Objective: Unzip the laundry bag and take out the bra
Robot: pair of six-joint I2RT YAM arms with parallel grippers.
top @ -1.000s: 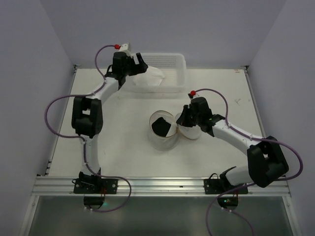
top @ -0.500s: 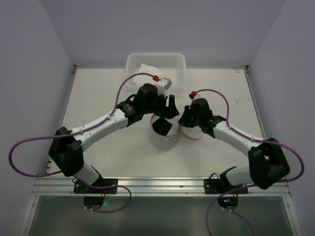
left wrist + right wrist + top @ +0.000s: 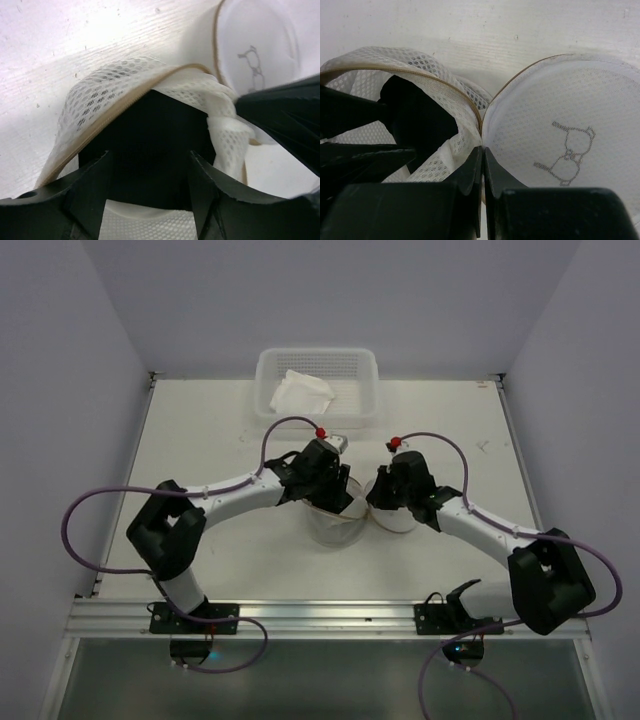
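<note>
Top external view: the white tabletop (image 3: 200, 440) carries a white perforated basket (image 3: 366, 370) against its far edge, with a crumpled white cloth (image 3: 303, 392) inside. Near the tabletop's middle sits the laundry bag (image 3: 333, 525), unzipped, its round lid (image 3: 560, 110) with the bra icon (image 3: 567, 152) flopped open toward the right edge. Inside the mouth lies the black bra (image 3: 150, 130). The left tool (image 3: 149, 157) reaches into that opening, its fingers standing apart on either side of the bra, not visibly pinching it. The right tool (image 3: 482, 155) is closed tight on the mesh where lid and body meet
</note>
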